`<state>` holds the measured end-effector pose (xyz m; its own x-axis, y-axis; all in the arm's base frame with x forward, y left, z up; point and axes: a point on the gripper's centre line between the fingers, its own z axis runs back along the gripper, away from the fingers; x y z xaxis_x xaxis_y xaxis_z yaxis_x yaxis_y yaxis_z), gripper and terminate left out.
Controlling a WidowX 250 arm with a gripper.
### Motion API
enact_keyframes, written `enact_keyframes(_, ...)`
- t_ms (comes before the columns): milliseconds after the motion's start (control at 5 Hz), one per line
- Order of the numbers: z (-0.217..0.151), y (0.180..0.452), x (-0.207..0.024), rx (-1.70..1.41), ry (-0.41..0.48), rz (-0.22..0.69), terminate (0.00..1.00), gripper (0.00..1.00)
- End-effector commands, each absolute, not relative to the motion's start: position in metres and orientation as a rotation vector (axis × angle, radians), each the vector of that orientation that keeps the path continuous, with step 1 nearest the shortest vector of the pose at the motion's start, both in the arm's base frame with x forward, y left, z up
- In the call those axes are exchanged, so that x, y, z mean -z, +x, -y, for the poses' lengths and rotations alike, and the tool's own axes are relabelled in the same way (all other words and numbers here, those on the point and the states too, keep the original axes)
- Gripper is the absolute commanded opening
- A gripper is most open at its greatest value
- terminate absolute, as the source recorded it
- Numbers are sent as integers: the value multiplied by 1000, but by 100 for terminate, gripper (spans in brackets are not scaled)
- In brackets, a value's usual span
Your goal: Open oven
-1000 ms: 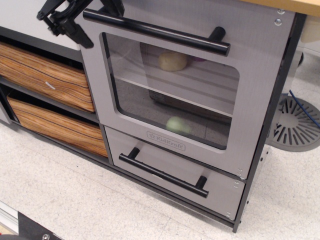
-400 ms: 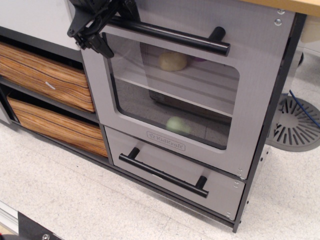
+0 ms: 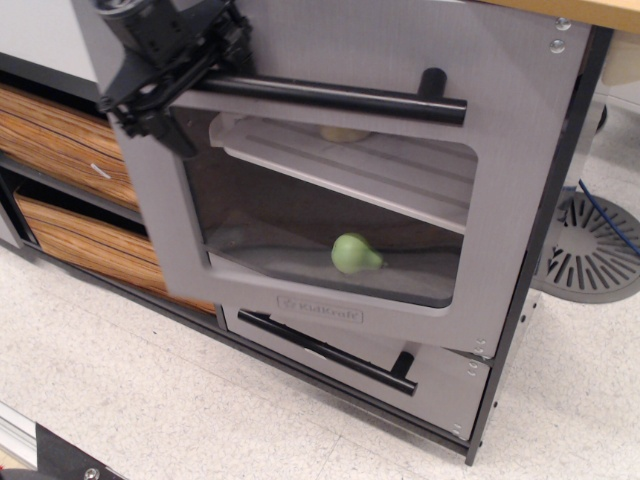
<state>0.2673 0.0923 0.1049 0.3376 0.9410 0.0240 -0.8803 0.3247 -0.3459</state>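
Observation.image view: gripper hooks the oven handle (door reads "KidKraft").

Black claw at top left, tilted down-left; fingers hooked open round bar.

text: "KidKraft" logo, with a small mark before the word | on: lower rail of oven door, under the window | reads: faint, raised grey on grey, tilted with the door | place: below and right of the jaws, well apart | other text: none legible
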Motion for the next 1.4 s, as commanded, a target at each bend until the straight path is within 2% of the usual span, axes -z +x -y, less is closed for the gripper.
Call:
enact_keyframes(0, -94, 265, -148, -1180, -320, 284, 0, 100)
enact_keyframes(200, -87, 249, -168, -1110, -303, 248, 0, 100)
enact_keyframes(400, -87, 213, -149, -950, -190, 239, 0, 100)
enact_keyframes(600, -101, 189, -124, -798, -99, 217, 0, 100)
enact_keyframes(800, -136, 197, -81, -739, 33, 151, 0, 100)
enact_keyframes(1200, -205, 212, -56, -739, 94, 183, 0, 100)
